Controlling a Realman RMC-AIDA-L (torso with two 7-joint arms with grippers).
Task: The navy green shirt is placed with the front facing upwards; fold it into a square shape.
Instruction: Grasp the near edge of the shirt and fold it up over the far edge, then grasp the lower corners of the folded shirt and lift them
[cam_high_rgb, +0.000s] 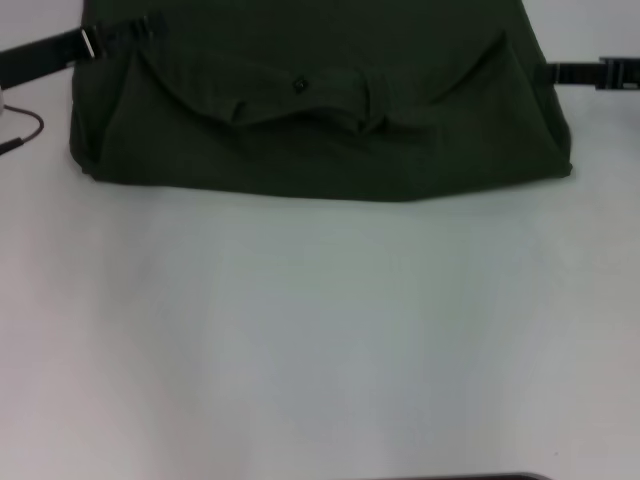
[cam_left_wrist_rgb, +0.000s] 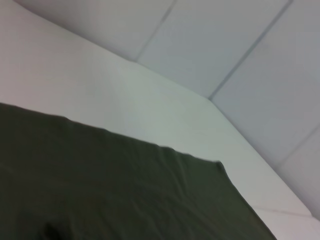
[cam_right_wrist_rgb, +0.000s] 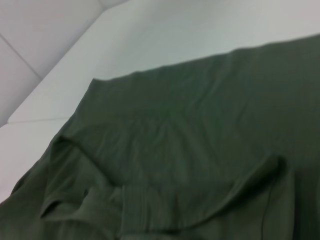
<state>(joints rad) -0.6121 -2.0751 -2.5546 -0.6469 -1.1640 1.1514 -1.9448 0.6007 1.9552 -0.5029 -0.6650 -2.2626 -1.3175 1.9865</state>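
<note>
The navy green shirt (cam_high_rgb: 320, 140) lies bunched at the far side of the white table (cam_high_rgb: 320, 330), its sides folded in and its ribbed neck (cam_high_rgb: 300, 100) with a small dark label (cam_high_rgb: 298, 84) turned toward me. No chest lettering shows. My left gripper (cam_high_rgb: 120, 36) reaches in from the left over the shirt's left side. My right gripper (cam_high_rgb: 585, 72) sits at the shirt's right edge. The left wrist view shows plain green shirt cloth (cam_left_wrist_rgb: 100, 190) ending in a corner on the table. In the right wrist view the shirt (cam_right_wrist_rgb: 200, 125) lies wrinkled, the neck fold (cam_right_wrist_rgb: 150, 210) showing.
A thin dark cable (cam_high_rgb: 22, 130) curls on the table at the left edge beside a white object (cam_high_rgb: 3, 100). Pale floor tiles (cam_left_wrist_rgb: 225, 40) lie beyond the table's edge. A dark strip (cam_high_rgb: 460, 477) shows at the near edge.
</note>
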